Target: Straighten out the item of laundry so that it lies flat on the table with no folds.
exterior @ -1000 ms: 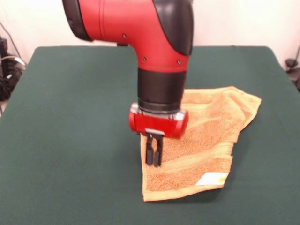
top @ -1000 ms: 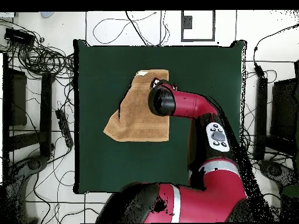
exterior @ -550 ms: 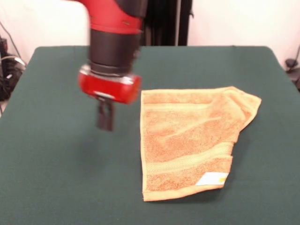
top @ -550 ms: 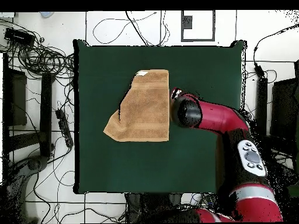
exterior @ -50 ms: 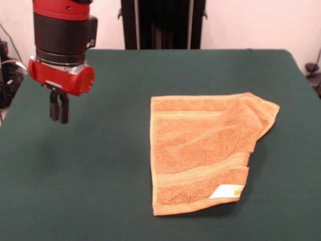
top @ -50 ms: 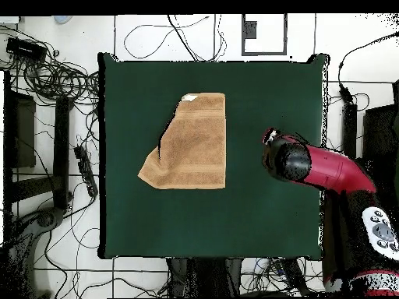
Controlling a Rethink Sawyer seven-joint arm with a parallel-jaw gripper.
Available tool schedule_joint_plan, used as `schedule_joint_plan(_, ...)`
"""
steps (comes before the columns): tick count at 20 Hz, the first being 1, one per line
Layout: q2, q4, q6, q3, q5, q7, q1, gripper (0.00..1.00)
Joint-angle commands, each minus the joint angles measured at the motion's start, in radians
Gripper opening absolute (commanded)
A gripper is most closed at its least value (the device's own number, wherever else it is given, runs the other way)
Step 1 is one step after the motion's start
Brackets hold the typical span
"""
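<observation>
The item of laundry (exterior @ -50 ms: 200, 150) is an orange-tan towel lying on the green table (exterior @ -50 ms: 100, 191), right of centre in the front view. Its white tag (exterior @ -50 ms: 226, 191) shows at the near right corner. The far right corner (exterior @ -50 ms: 262, 111) is folded, so the right edge runs at a slant. My gripper (exterior @ -50 ms: 58, 118) hangs above the table's left part, well apart from the towel, fingers shut on nothing. In the overhead view the towel (top @ -50 ms: 191, 144) lies left of centre on the table (top @ -50 ms: 265, 86), and the arm's red wrist (top @ -50 ms: 287, 161) covers the gripper.
Black stands (exterior @ -50 ms: 160, 25) rise behind the table's far edge. Cables (top @ -50 ms: 54, 70) and dark equipment (top @ -50 ms: 23, 132) lie on the floor around the table. The arm (top @ -50 ms: 343, 175) crosses the table's right edge in the overhead view.
The arm has swung off the towel, leftward in the front view and rightward in the overhead view. The towel has stayed in place with the same shape.
</observation>
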Motion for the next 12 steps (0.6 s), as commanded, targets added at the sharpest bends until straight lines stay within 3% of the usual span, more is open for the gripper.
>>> schedule_joint_plan(1, 0.035, 0.108, 0.001, 0.148, -0.024, 0.001, 0.080, 1.00)
schedule_joint_plan(4, 0.033, 0.121, -0.031, 0.144, -0.017, 0.041, 0.101, 1.00)
schedule_joint_plan(6, 0.032, 0.118, -0.079, 0.085, -0.021, 0.104, 0.151, 1.00)
schedule_joint_plan(12, 0.025, 0.112, -0.055, 0.032, -0.009, 0.120, 0.199, 1.00)
